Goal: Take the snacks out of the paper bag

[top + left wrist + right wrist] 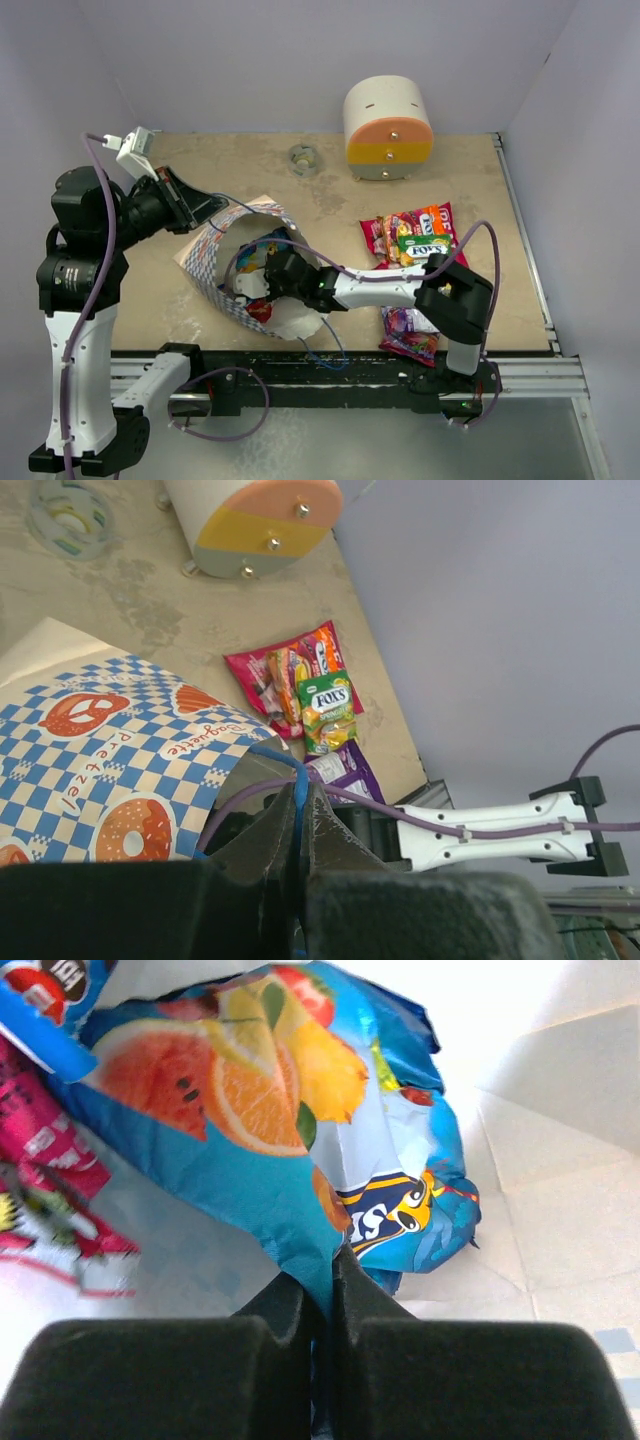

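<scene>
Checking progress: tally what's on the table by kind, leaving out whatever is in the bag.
Paper bag: 1
Drawer box: 1
Small round ring: 1
Snack packets outside the bag: at least 5, overlapping
Total: at least 8

White and black arms (375, 288), purple cables (103, 215)

Look to the far side of your table (330, 205) and you see a rounded drawer box (388, 128). Its body is cream, and its front face has an orange band over a yellow one, each with a small knob. To its left, well apart from it, a small clear round dish (303, 159) sits near the back wall (300, 60). The tabletop is beige and mottled. Pale lilac walls close it in on three sides, and a metal rail (530, 375) runs along your near edge.
</scene>
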Motion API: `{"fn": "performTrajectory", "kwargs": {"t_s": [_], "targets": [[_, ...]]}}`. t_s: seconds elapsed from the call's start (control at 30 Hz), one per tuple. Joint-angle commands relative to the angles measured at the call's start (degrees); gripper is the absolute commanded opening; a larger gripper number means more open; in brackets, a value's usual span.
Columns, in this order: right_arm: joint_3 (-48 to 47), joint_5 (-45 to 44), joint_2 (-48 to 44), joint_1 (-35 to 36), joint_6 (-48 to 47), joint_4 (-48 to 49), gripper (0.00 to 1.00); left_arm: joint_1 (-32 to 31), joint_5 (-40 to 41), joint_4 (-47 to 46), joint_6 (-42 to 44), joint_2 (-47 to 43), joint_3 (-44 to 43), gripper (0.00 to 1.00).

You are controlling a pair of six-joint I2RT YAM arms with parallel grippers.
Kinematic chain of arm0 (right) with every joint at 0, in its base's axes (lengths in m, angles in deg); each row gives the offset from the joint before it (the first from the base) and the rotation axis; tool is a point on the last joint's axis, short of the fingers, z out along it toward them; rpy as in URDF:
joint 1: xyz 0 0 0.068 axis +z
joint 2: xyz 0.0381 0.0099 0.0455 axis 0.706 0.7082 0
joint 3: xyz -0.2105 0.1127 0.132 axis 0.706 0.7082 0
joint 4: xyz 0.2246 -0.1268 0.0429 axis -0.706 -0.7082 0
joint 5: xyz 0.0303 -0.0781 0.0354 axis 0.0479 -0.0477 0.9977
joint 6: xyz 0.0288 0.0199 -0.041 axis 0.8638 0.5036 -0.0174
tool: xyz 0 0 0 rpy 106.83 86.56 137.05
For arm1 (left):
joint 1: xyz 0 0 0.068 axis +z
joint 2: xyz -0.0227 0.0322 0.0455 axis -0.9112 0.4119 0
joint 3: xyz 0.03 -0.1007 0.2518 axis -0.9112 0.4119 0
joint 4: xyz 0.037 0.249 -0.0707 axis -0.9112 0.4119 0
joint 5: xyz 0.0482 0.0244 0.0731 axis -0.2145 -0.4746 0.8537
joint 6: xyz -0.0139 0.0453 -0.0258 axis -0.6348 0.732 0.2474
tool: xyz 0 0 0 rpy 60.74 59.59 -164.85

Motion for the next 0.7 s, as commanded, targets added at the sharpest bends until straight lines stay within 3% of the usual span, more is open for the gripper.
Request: {"fn": "performTrajectory", "kwargs": {"t_s": [0.0,0.2,0.67], "targets": [[-7.20,0.55,-5.74,-0.28,5.86,-3.52,0.00,-0.14,6.01,1.68,4.60,0.53,-4.70,0.00],[-10.72,6.46,-9.54,-0.35,11.21,-7.41,0.00,-0.14,10.02,2.29,5.75,0.38,-5.53,0.00],[-18.03,8.35,-19.55,-0.27,14.14,-16.84,0.00,-0.14,13.41,2.91,6.43,0.45,-4.85,0.00]]}}
